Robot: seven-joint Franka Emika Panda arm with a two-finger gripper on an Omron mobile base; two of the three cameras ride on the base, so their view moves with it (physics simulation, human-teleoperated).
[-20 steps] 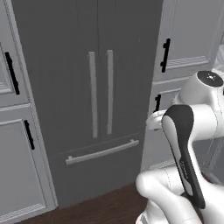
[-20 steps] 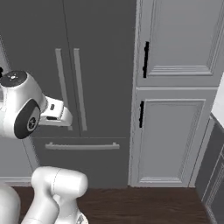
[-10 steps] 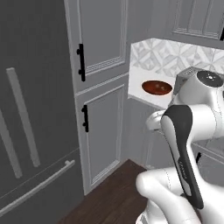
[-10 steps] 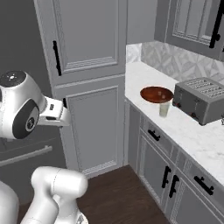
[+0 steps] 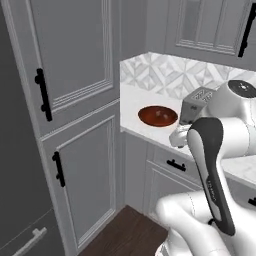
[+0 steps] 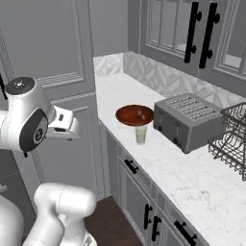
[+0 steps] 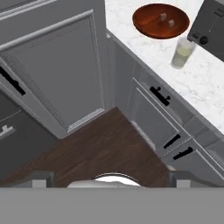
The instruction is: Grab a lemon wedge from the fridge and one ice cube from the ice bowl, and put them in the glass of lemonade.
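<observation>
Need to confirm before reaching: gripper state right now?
Gripper: open, holding nothing, aimed down at the floor beside the lower cabinets.

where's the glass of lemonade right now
The glass of lemonade stands on the marble counter, just in front of the ice bowl and left of the toaster.

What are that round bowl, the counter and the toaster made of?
The bowl looks like polished reddish-brown wood, with a slight sheen. The counter looks like white marble, with faint grey veins, smooth. The toaster looks like brushed grey metal, matte; it could be plastic.
</observation>
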